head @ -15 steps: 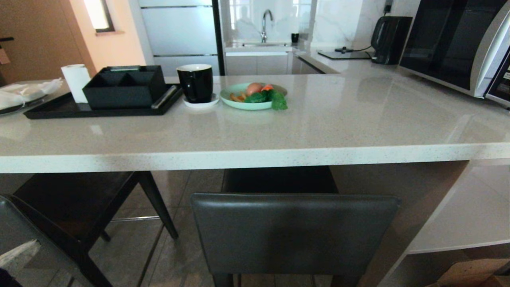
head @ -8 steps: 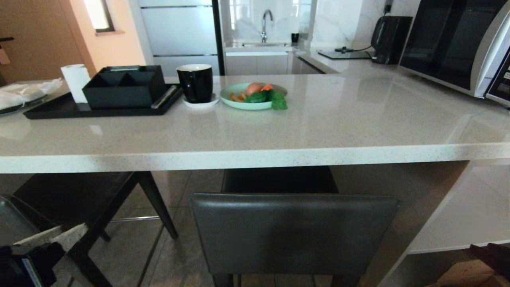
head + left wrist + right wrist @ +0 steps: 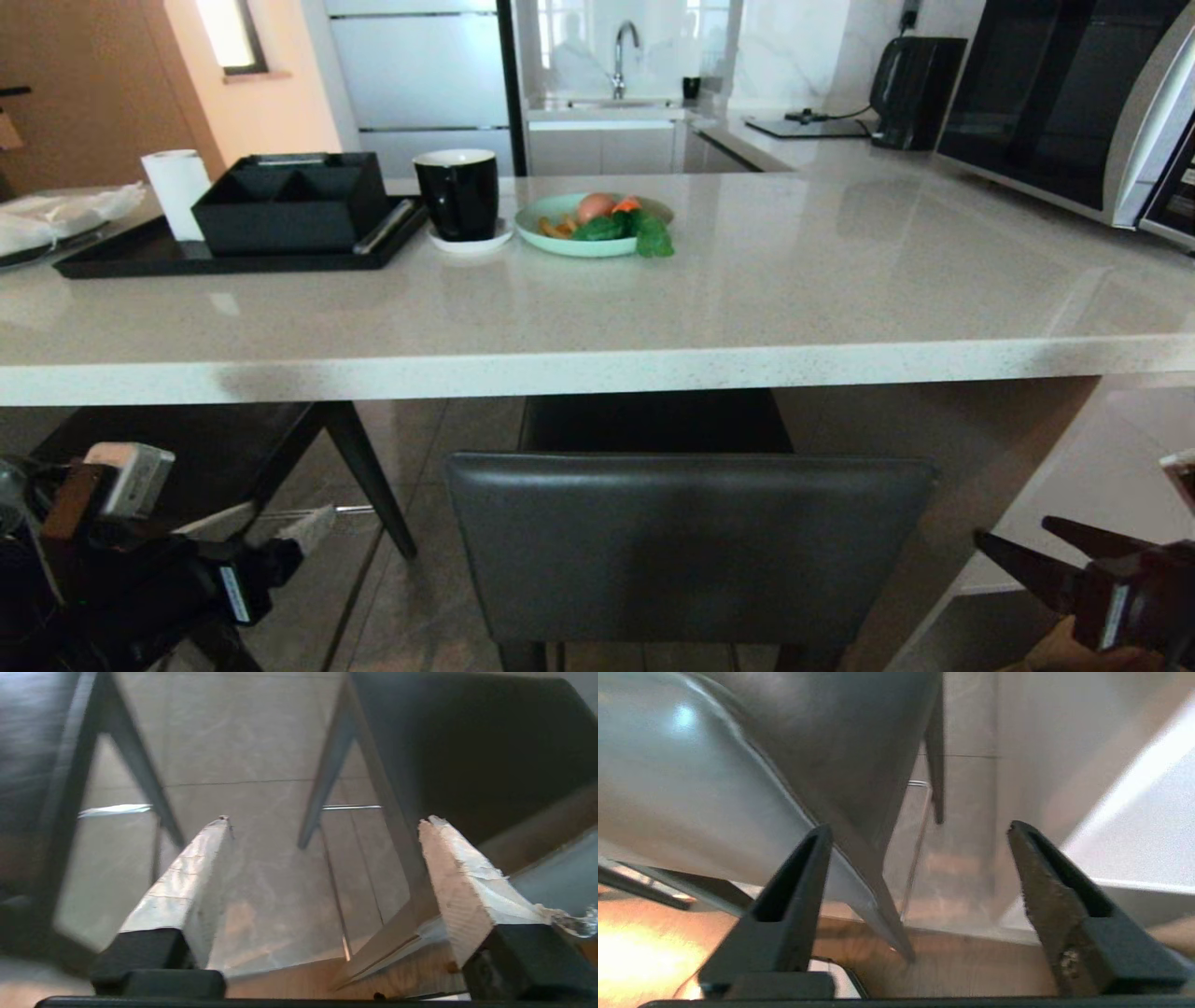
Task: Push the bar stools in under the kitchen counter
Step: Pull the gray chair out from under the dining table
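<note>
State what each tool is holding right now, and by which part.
Nothing is held. The left tool and the right tool both stand open and empty, on either side of the near bar stool, touching nothing.

Near stool (image 3: 686,546): seat mostly hidden behind its backrest and under the counter (image 3: 597,373); legs cut off by the head view's bottom edge.
Left stool (image 3: 187,448): seat partly under the counter, partly behind the left gripper (image 3: 308,527).
Right gripper (image 3: 1018,551): body cut off at the right edge.
Microwave (image 3: 1074,103): cut off at the right and top edges.
Plate contents (image 3: 602,222): an egg, carrot pieces and green leaves can be made out.
Left wrist view: blurred.
</note>
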